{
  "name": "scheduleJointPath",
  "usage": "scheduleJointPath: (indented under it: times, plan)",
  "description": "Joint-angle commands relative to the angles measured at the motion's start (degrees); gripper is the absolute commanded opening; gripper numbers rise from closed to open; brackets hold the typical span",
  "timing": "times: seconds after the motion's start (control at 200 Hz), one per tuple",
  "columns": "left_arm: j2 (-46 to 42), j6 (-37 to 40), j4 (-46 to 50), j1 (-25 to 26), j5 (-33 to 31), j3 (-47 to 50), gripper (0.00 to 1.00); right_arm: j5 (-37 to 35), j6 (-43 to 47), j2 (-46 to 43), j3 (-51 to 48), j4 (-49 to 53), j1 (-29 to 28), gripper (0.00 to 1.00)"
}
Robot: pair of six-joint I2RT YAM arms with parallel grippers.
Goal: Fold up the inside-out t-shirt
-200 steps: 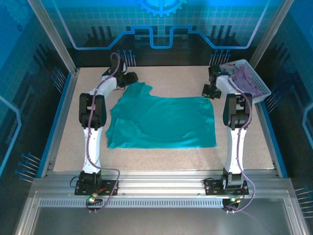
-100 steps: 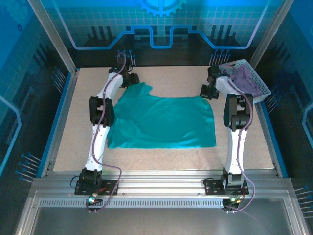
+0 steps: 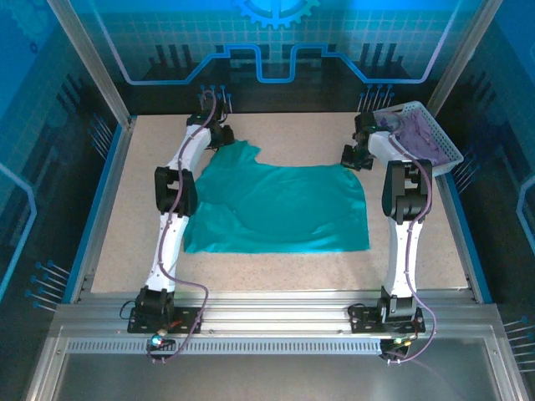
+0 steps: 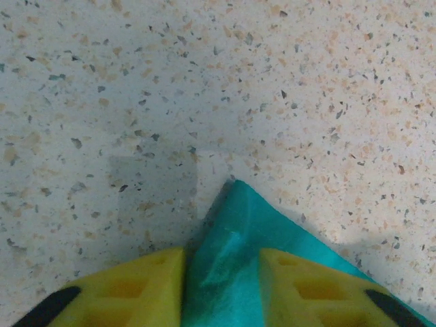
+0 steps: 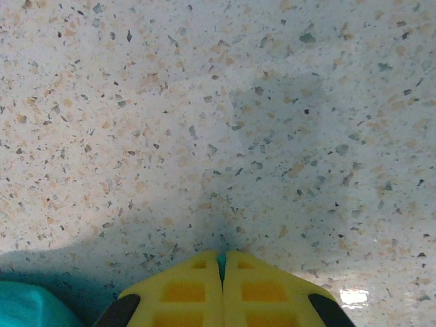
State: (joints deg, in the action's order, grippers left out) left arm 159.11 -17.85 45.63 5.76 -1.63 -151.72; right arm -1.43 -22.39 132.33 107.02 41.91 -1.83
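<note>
The teal-green t-shirt lies spread flat on the speckled table, with no tag or print showing. My left gripper is at its far left corner. In the left wrist view the gripper is open, its yellow fingers standing apart on either side of a pointed tip of the shirt that rests on the table. My right gripper is at the shirt's far right corner. In the right wrist view the gripper is shut, with a thin sliver of teal cloth pinched between its fingers.
A white basket holding a purple cloth sits at the far right, just beyond the right arm. Metal frame posts and blue panels wall in the table. Bare tabletop lies in front of the shirt and behind it.
The left arm has lowered its gripper a little, its elbow moving in to the shirt's left edge. The right arm and the shirt have barely shifted.
</note>
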Motion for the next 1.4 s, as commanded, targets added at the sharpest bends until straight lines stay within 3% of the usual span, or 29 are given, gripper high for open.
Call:
scheduleJointPath:
  times: [0.0,0.29,0.435,0.81,1.135,1.396]
  plan:
    - [1.62,-0.39,1.44,0.04,1.45,-2.07,0.26,0.86,0.92,-2.08,-0.02,0.0,-0.3,0.06]
    - [1.02,0.25,-0.26,0.04,1.33,-2.0,0.0,0.93,0.96,-1.91,1.58,0.5,0.01,0.06]
    - [-3.74,0.42,-3.01,-0.29,1.36,1.33,0.0,-0.12,0.89,-2.26,2.76,0.67,0.58,0.06]
    - [-33.77,-1.92,-24.31,-0.84,2.97,39.0,0.0,1.85,6.26,-9.6,-3.23,-4.21,2.69,0.06]
    - [-52.96,-5.77,-33.84,-0.92,4.45,62.64,0.0,-0.08,10.17,-18.99,-14.52,-7.39,3.32,0.06]
    - [-70.95,-9.93,-37.22,-1.1,4.47,83.64,0.0,-1.18,7.31,-27.52,-26.41,-8.05,3.44,0.06]
